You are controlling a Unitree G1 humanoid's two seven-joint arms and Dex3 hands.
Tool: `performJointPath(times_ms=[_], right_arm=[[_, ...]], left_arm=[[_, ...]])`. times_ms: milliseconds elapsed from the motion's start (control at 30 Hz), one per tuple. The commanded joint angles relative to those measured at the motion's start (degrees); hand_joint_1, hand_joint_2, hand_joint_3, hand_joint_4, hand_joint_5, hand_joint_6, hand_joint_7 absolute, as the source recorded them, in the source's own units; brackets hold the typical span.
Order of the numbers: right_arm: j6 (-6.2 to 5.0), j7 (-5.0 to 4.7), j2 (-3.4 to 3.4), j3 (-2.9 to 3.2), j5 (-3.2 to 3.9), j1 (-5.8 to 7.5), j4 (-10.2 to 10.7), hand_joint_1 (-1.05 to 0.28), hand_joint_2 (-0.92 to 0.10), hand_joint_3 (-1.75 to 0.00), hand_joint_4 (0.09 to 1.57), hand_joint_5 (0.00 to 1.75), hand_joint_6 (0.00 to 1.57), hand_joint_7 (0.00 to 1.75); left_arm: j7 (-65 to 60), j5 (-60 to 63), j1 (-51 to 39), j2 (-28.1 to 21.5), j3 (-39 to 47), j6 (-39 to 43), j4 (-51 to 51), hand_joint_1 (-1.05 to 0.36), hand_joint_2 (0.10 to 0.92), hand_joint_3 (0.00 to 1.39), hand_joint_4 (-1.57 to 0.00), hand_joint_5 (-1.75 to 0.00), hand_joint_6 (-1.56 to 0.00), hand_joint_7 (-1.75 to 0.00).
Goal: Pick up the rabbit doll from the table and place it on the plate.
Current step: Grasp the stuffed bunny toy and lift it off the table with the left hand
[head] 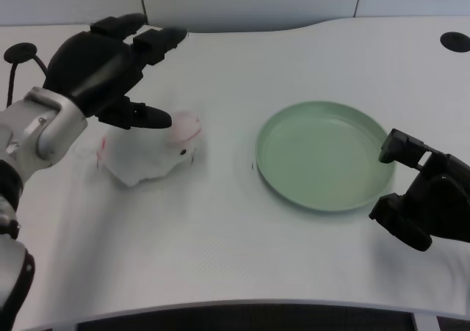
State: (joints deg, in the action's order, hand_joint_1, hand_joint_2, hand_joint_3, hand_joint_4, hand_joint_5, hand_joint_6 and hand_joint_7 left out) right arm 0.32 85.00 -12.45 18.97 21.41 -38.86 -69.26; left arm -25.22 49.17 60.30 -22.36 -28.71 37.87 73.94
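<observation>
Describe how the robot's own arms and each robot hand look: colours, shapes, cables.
The left forearm is a silver, rounded metal cylinder ending in a black, many-fingered left robot hand with chunky, segmented fingers. A thin black cable runs beside its wrist. The right robot hand is the same blocky black build; its forearm is out of frame. No markings are legible.

Rabbit doll (158,151) blurred, pale, indistinct.

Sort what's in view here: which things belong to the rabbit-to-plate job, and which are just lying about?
Job:
- rabbit doll, white, lying on the table
- green plate, nothing on it
- left hand, fingers spread above the doll, holding nothing

Bystanders:
- right hand, beside the plate
- two black round fittings in the table
</observation>
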Motion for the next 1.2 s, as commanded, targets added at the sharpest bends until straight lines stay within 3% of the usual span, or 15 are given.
performJointPath(times_ms=[33,133,233,367,467,567,633,733,833,933,1200], right_arm=[[0.41,-0.14,-1.00,-0.07,-0.05,-0.51,0.38,-0.57,-0.90,0.00,1.06,1.75,0.87,1.60],[0.44,-0.14,-1.00,-0.07,-0.05,-0.50,0.41,-0.57,-0.90,0.00,1.06,1.75,0.87,1.60],[-0.74,0.11,-0.73,0.25,0.22,-0.20,0.50,-0.57,-0.90,-0.01,1.07,1.75,0.87,1.60],[0.46,0.06,-0.91,-0.23,-0.11,-0.44,0.43,-0.59,-0.90,-0.01,1.08,1.75,0.89,1.52],[0.00,-0.38,-0.81,-0.36,-0.22,-0.35,0.64,-0.58,-0.90,0.00,1.09,1.75,0.91,1.58],[-0.41,0.00,-0.58,0.03,0.26,-0.21,0.56,-0.58,-0.90,0.00,1.09,1.75,0.87,1.64],[-0.45,-0.02,-0.62,-0.02,0.22,-0.22,0.62,-0.58,-0.90,0.00,1.09,1.75,0.87,1.65],[0.44,-0.12,-0.86,-0.30,0.01,-0.47,0.61,-0.57,-0.90,0.00,1.10,1.75,0.88,1.63],[-0.55,0.30,-0.57,0.18,0.49,-0.21,0.66,-0.56,-0.91,-0.01,1.11,1.75,0.89,1.61],[-0.14,0.94,-0.52,0.27,0.62,-0.27,0.48,-0.56,-0.91,-0.01,1.09,1.75,0.88,1.58],[-0.14,1.05,-0.28,0.58,0.85,-0.26,0.65,-0.56,-0.91,0.00,1.08,1.75,0.89,1.53]], left_arm=[[0.39,-0.22,1.02,0.30,-1.22,-0.69,0.89,-1.05,0.921,0.41,0.00,0.00,-0.08,0.00],[0.29,-0.53,1.10,0.30,-1.64,-0.76,0.99,-1.05,0.921,0.42,0.00,0.00,-0.08,0.00],[4.09,-2.42,0.94,1.60,-0.74,-2.78,1.79,-1.05,0.921,0.42,0.00,0.00,-0.06,0.00],[8.48,-5.52,-0.09,4.94,0.94,-9.31,3.96,-1.05,0.921,0.44,0.00,0.00,-0.02,0.00],[9.82,-6.42,-0.67,6.17,1.23,-11.95,4.46,-1.05,0.921,0.45,-0.03,-0.01,-0.02,0.00],[10.64,-6.70,-1.12,7.25,1.22,-14.08,4.77,-1.05,0.921,0.44,-0.05,-0.02,-0.03,-0.01],[11.31,-6.65,-1.23,7.80,0.84,-15.48,4.96,-1.05,0.921,0.44,-0.05,-0.02,-0.03,-0.01],[12.36,-6.62,-1.34,8.37,0.55,-16.98,5.19,-1.05,0.921,0.43,-0.05,-0.02,-0.03,-0.01],[13.44,-6.01,-1.46,9.10,-0.23,-19.16,5.46,-1.05,0.921,0.43,-0.04,-0.02,-0.02,0.00],[14.31,-5.58,-1.70,9.76,-1.05,-21.04,5.65,-1.05,0.921,0.43,-0.04,-0.01,-0.01,0.00],[15.92,-1.85,-3.13,10.49,-5.34,-25.35,6.27,-1.05,0.921,0.43,-0.02,0.00,-0.01,0.00]])
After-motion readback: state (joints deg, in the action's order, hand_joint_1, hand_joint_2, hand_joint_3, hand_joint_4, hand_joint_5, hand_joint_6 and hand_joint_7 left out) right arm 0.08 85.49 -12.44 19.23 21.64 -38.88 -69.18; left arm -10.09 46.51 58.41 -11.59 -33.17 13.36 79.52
